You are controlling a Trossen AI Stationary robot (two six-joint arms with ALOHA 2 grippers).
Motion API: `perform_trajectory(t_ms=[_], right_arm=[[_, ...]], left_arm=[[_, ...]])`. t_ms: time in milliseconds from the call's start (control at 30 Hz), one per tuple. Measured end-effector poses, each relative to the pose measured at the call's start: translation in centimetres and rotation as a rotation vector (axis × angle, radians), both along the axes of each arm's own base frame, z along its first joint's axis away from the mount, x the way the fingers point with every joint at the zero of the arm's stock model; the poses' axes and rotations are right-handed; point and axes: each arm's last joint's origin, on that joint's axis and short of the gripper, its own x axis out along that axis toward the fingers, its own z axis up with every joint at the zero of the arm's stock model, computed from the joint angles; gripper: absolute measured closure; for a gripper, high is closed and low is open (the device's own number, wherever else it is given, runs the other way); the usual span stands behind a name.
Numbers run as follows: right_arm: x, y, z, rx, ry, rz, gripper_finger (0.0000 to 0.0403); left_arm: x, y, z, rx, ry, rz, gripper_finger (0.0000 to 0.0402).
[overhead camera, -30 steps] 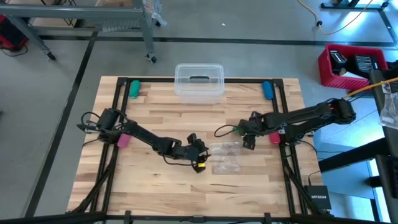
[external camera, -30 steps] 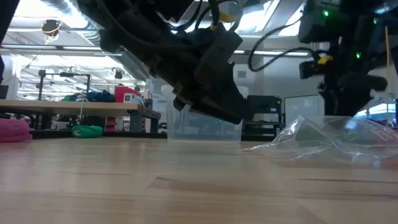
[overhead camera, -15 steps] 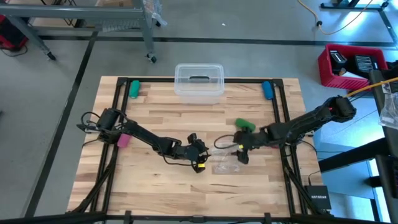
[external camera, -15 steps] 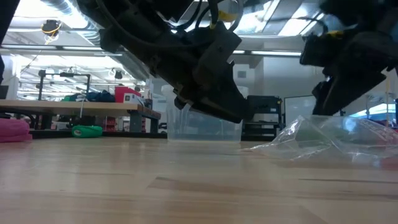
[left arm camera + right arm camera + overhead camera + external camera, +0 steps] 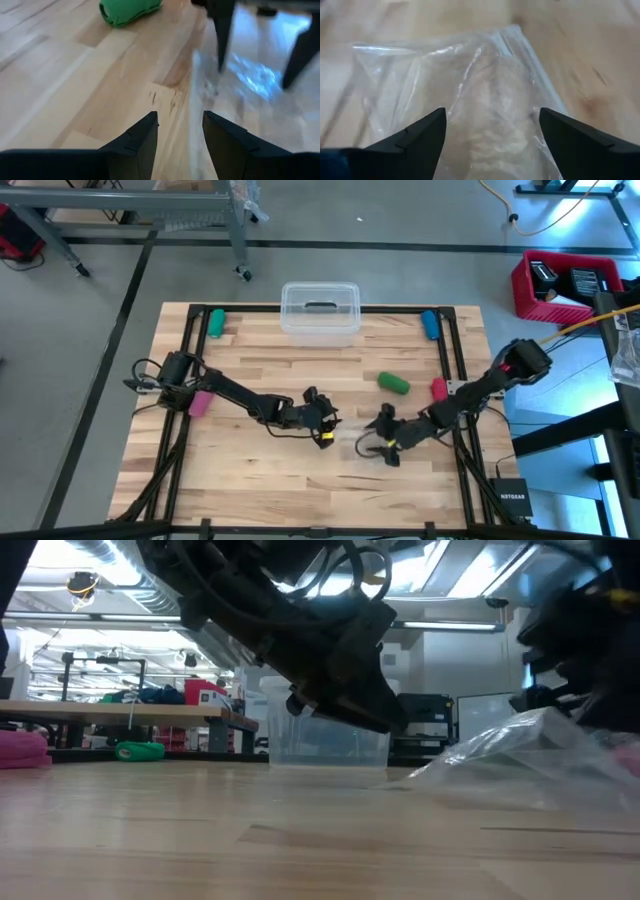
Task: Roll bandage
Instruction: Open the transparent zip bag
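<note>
Right tool (image 5: 490, 135), spread, over a clear plastic bag (image 5: 470, 95); left tool (image 5: 180, 135), spread, near a green roll (image 5: 393, 383) hidden in the low view.

Left claw (image 5: 327, 423) and right claw (image 5: 374, 442) both low at mid-table, fingers apart, close together

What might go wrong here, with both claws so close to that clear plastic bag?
1. The right claw stands open over the clear plastic bag; the film looks slippery and crumpled, so a pinch might slide off or catch only one layer.
2. The left claw is open close beside it, so the two arms might bump.
3. The green roll lies loose nearby and a sweeping arm might knock it away.
</note>
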Motion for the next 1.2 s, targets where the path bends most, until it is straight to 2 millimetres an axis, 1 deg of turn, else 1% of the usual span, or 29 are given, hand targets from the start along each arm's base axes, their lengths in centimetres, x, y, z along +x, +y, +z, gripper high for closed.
perform_trajectory(t_ms=[100, 267, 433, 633, 733, 800, 1000, 1200], right_arm=[[0.6, 0.5, -0.6, -0.066, -0.058, 0.033, 0.0082], [0.7, 0.4, -2.3, -0.153, -0.024, 0.002, 0.0082], [1.0, 0.6, -3.3, -0.146, -0.016, 0.006, 0.0082], [1.2, 0.6, -3.2, -0.160, -0.041, 0.014, 0.0082], [1.2, 0.6, -3.2, -0.160, -0.045, 0.015, 0.0082], [1.2, 0.6, -3.2, -0.162, -0.044, 0.013, 0.0082], [1.2, 0.6, -3.2, -0.173, -0.050, 0.002, 0.0082], [1.2, 0.6, -3.2, -0.176, -0.054, -0.002, 0.0082]], left_arm=[[0.2, 0.1, 0.0, -0.004, -0.021, 0.004, 0.0254], [0.2, 0.0, -0.5, -0.043, -0.011, 0.005, 0.0254], [0.3, -0.2, -1.8, -0.127, 0.018, -0.018, 0.0254], [0.5, -0.4, -3.7, -0.235, 0.045, -0.029, 0.0254], [0.7, -0.5, -4.0, -0.297, 0.039, -0.039, 0.0254], [0.9, -0.6, -4.3, -0.352, 0.036, -0.088, 0.0254], [1.4, -0.9, -4.1, -0.505, 0.018, -0.239, 0.0254], [1.8, -0.7, -3.5, -0.544, -0.072, -0.312, 0.0254]])
